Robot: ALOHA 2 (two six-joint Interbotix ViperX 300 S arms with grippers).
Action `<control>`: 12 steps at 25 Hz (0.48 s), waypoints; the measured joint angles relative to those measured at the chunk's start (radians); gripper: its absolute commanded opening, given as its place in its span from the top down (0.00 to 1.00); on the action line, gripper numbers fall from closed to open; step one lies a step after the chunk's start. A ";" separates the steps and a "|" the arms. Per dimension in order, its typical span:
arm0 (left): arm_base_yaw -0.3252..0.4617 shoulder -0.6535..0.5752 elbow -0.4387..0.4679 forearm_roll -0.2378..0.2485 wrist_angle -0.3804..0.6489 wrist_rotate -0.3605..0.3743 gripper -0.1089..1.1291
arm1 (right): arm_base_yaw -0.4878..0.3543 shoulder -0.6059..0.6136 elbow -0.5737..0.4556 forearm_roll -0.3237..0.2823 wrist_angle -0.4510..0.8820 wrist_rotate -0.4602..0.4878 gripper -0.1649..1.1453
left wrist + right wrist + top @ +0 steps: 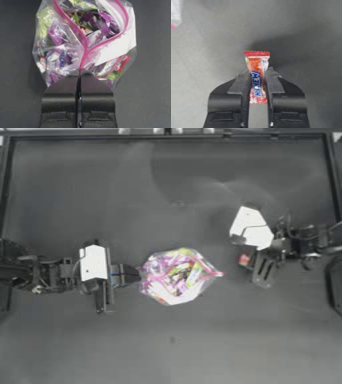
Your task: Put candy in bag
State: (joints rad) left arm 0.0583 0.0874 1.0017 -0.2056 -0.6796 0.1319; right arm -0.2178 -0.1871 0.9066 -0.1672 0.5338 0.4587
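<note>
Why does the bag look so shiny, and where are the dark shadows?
Top view: light glares white off the bag, held by the left gripper; a soft shadow darkens the table. Right wrist view: a shadow lies behind the candy in the right gripper.

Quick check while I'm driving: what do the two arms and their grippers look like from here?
Both arms are dark, near-black, each with a white block on the wrist and thin cables looping behind it. The left gripper and right gripper have matching matte black jaws: broad, angular and stepped at the base, tapering to flat narrow tips. No markings are visible on them.
</note>
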 measured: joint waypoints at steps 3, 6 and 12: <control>0.000 0.002 0.000 0.000 0.000 0.000 0.79 | 0.012 -0.072 -0.006 -0.003 0.014 0.000 0.52; 0.000 0.003 -0.002 0.000 0.000 0.000 0.79 | 0.028 -0.130 -0.023 -0.011 0.023 0.000 0.52; 0.000 0.012 -0.003 0.000 0.000 -0.002 0.79 | 0.074 -0.172 -0.098 -0.038 0.060 0.000 0.52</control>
State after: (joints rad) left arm 0.0583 0.0997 0.9986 -0.2056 -0.6796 0.1304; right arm -0.1442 -0.3590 0.8084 -0.2056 0.5937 0.4587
